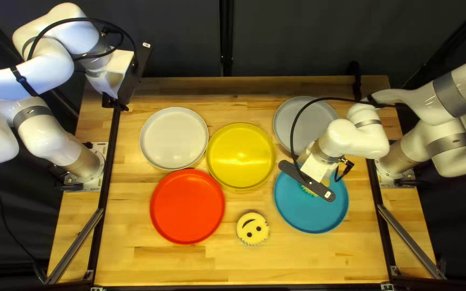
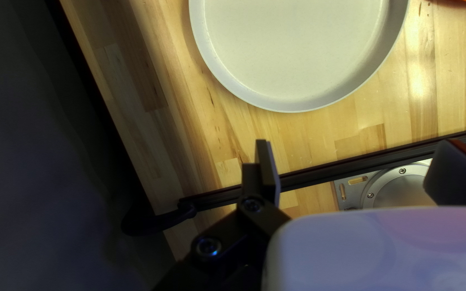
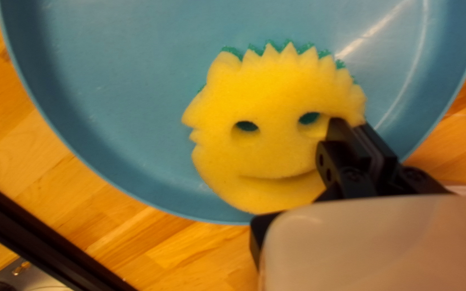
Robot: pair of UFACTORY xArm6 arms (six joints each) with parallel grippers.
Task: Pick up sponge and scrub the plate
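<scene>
Nearest the camera, toward the tabletop's (image 1: pixel 276 267) near edge, the spare sponge (image 1: pixel 252 228) lies face up, its mouth toward the far edge and its eyes toward the near one. It sits between the red plate (image 1: pixel 187 206) and the blue plate (image 1: pixel 319 222), apart from both.

Over the blue plate, toward the far side, is the held sponge (image 3: pixel 271 97), yellow face up with green showing along its spiky edge. The right gripper (image 1: pixel 315 168) pinches it by the side next to one eye, the fingers (image 3: pixel 346 140) close together with the sponge's edge caught between them. Whether the sponge's underside touches the plate cannot be told.

Farther back, the yellow plate (image 1: pixel 241 156) lies just beside the white plate (image 1: pixel 173 138) and the red one. The grey plate (image 1: pixel 297 116) lies beyond the blue one, toward the far right corner, with the right arm's black cable (image 1: pixel 293 129) looping across it in the top left view.

The left gripper (image 1: pixel 115 103) hangs near the far left corner, its fingers spread wide. Its wrist view shows the white plate ahead of it and a dark rail (image 2: pixel 319 173) crossing below.
</scene>
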